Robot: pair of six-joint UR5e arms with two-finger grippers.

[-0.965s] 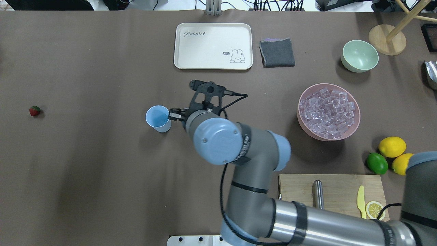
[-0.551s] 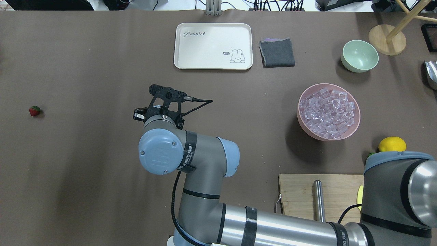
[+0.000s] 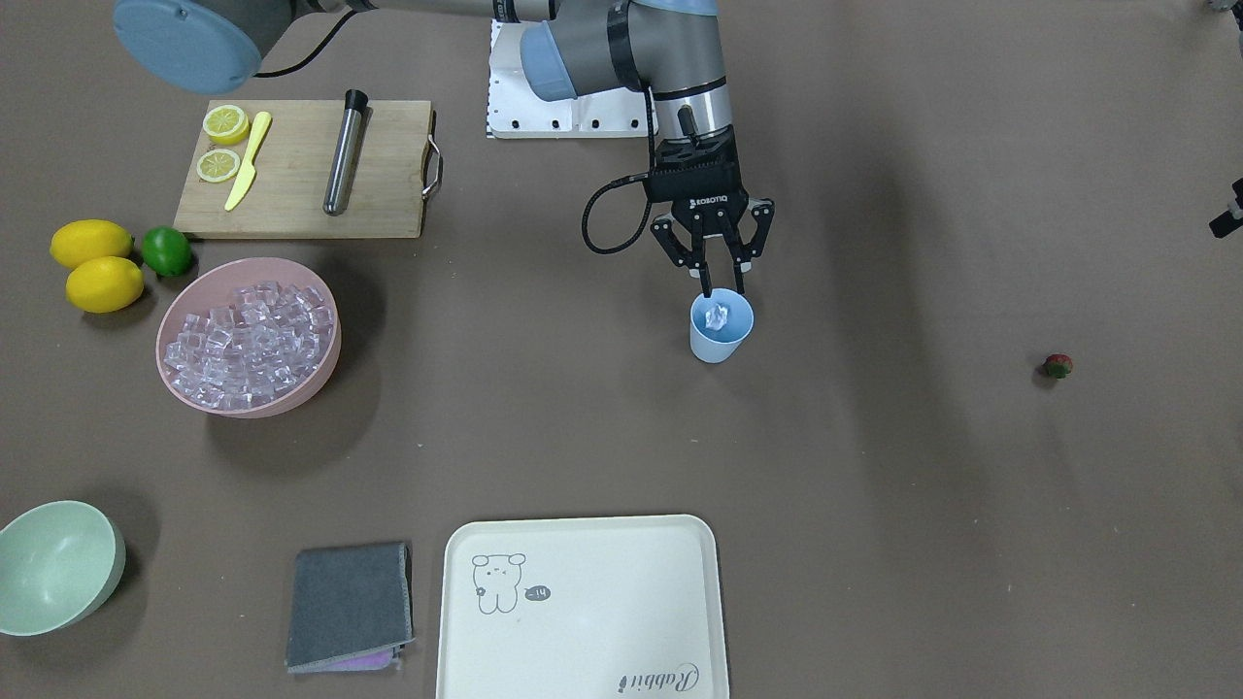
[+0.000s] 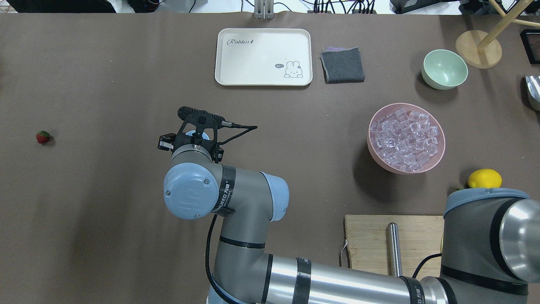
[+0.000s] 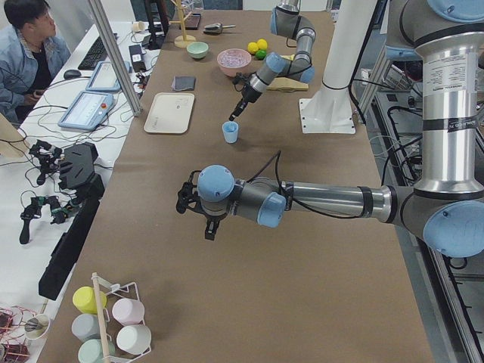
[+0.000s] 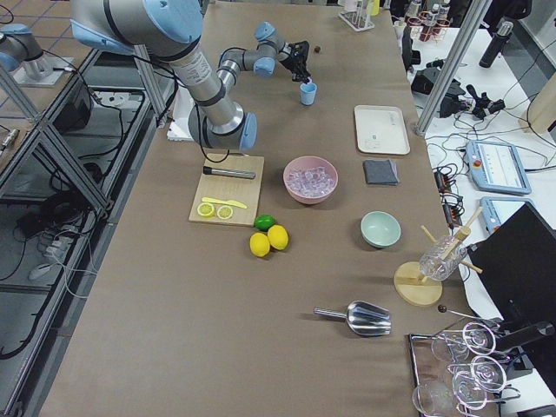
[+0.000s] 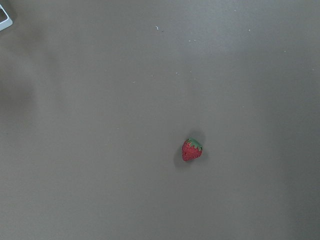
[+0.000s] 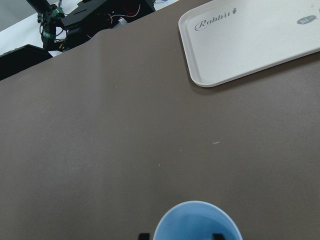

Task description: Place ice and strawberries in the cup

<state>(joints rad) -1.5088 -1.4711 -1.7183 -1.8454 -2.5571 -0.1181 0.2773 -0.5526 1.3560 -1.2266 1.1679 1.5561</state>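
The light-blue cup point(image 3: 722, 326) stands upright on the brown table point(image 3: 583, 417), mouth open, with glassy ice point(image 3: 718, 317) sitting inside it. The big glittering ice pile point(image 3: 248, 345) fills the pink bowl point(image 3: 325, 374), well apart from the cup. 1 tiny red strawberry point(image 3: 1058, 365), green cap on, lies alone, well off on the cup's other side.

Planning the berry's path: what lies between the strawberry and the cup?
Only bare brown tablecloth between strawberry and cup, as the front-facing view shows.
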